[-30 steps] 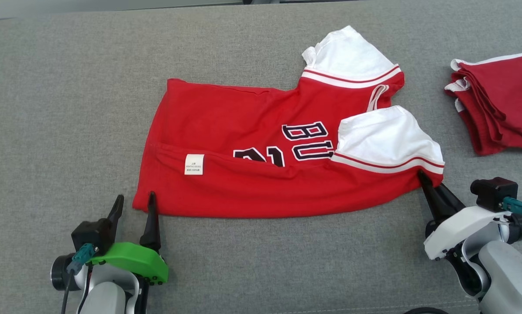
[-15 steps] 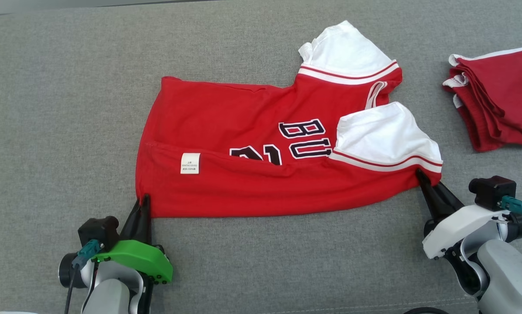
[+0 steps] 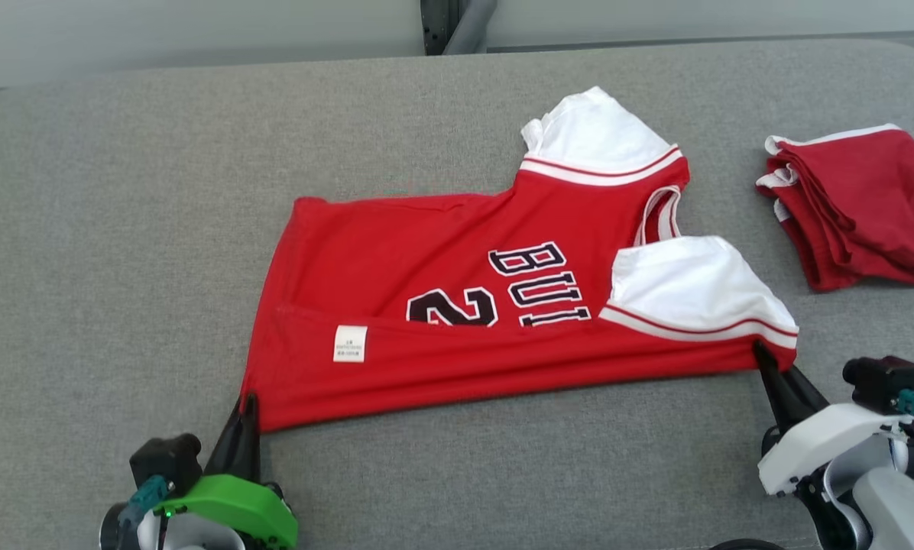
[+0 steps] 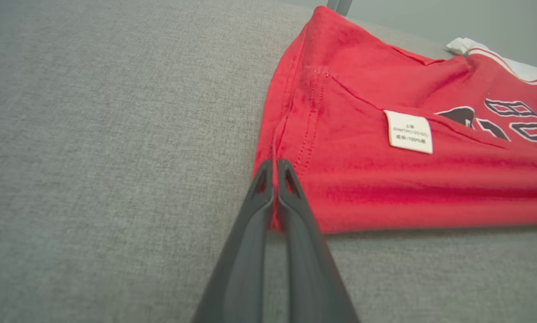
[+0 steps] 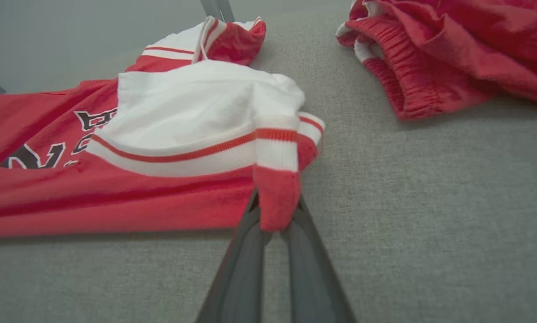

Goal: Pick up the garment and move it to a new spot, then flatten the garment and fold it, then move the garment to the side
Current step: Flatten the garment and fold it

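The red shirt (image 3: 457, 321) is seen whole in the head view, spread across the middle of the frame on the grey cloth surface (image 3: 121, 229). Its white sleeves are turned toward the upper right, and its near edge is folded over so that a white label (image 3: 350, 343) is laid bare. A pile of red clothes (image 3: 854, 198) is seen well apart from it at the right edge. The grips are shown far closer in the wrist views. In the left wrist view the left gripper (image 4: 273, 166) is shown with its two dark fingers pressed together on the shirt's hem corner, a sliver of red cloth pinched between them. In the right wrist view the right gripper (image 5: 275, 217) is shown clamped on a red fold of cloth just below the striped sleeve (image 5: 196, 112), the fold draped over the fingertips. In the head view the left arm is placed at the lower left, fingers pointed up the frame, and the right arm at the lower right, fingers slanted up and leftward to the shirt's right end.
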Controlling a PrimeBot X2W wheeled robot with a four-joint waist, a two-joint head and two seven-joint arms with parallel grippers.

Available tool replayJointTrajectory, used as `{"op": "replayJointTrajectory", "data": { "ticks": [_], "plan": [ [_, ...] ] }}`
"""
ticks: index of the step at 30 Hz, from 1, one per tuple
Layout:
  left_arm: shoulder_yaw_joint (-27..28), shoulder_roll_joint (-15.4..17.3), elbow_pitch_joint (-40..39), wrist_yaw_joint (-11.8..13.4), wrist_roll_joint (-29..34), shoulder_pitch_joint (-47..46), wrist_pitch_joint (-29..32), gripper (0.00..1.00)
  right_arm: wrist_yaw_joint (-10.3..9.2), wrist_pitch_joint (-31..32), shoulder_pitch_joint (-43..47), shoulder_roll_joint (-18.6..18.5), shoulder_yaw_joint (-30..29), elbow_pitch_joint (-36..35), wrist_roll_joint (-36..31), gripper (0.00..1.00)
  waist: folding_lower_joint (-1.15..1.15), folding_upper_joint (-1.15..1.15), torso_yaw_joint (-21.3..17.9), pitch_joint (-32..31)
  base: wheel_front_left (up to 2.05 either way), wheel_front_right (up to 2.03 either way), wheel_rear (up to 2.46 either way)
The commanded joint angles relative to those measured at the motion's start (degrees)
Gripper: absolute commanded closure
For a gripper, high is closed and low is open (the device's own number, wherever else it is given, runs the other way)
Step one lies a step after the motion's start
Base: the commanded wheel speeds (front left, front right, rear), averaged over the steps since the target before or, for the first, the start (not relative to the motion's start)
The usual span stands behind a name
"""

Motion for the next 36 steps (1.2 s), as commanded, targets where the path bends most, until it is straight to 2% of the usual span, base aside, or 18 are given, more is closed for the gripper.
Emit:
{"op": "replayJointTrajectory", "data": {
  "ticks": [1,10,16,20,21,22,29,36],
  "plan": [
    [0.6,0.6,-0.1,0.2,-0.6,1.8,0.0,1.0,-0.15,0.0,1.7,-0.1,-0.8,-0.1,-0.5,1.0,0.0,0.0,0.1,-3.0,0.0,0.0,0.0],
    [1.1,0.8,0.3,1.5,-0.4,9.6,0.0,1.0,-0.21,-0.1,10.7,1.8,-6.9,-1.9,-2.4,1.0,0.0,0.0,-1.3,-9.3,0.0,0.0,0.0],
    [1.4,0.9,1.1,3.1,-0.4,12.7,0.0,1.0,-0.33,-0.1,14.4,2.9,-11.0,-1.0,-4.7,1.0,0.0,0.0,-1.7,-10.4,0.0,0.0,0.0],
    [1.1,0.9,1.6,3.2,-0.5,13.4,0.0,1.0,-0.36,-0.1,15.4,4.3,-11.4,0.6,-5.9,1.0,0.0,0.0,-1.5,-10.4,0.0,0.0,0.0],
    [1.0,0.9,1.6,3.2,-0.5,13.4,0.0,0.73,-0.36,-0.1,15.5,4.6,-11.6,1.1,-6.0,0.56,0.0,0.0,-1.4,-10.4,0.0,0.0,0.0],
    [0.9,0.9,1.6,3.2,-0.5,13.4,0.0,0.0,-0.36,-0.1,15.4,4.8,-11.9,1.3,-6.2,0.0,0.0,0.0,-1.4,-10.3,0.0,0.0,0.0],
    [1.2,0.5,-4.2,3.3,0.4,12.1,0.0,0.0,-0.11,-0.1,12.7,5.6,-16.6,-1.4,-10.0,0.0,0.0,0.0,-0.8,-7.5,0.0,0.0,0.0],
    [2.2,0.5,-7.7,2.6,2.4,6.2,0.0,0.0,-0.11,-0.1,6.9,5.6,-16.2,-5.2,-12.2,0.0,0.0,0.0,-0.3,-3.1,0.0,0.0,0.0]
  ]
}}
